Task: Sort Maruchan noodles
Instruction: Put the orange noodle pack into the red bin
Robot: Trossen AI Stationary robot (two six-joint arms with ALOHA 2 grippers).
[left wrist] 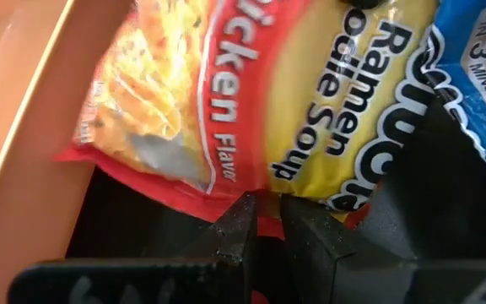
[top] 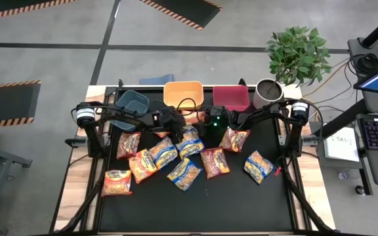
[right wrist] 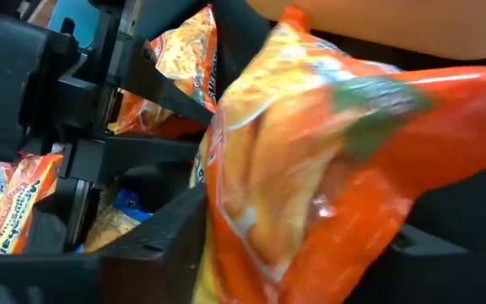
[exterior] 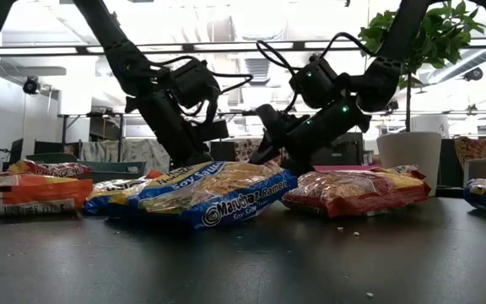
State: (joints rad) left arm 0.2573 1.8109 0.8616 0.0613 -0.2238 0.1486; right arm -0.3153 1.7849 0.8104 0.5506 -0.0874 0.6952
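Left gripper (left wrist: 264, 221) sits at the far edge of the mat beside the orange bin (top: 183, 92), fingers pinched on the edge of a red-trimmed chicken packet (left wrist: 226, 93). Right gripper (top: 201, 122) is just beside it at far centre, against an orange packet (right wrist: 310, 169); its grip cannot be determined. Remaining Maruchan noodles (top: 184, 172) lie scattered across the black mat (top: 195, 210), left to right.
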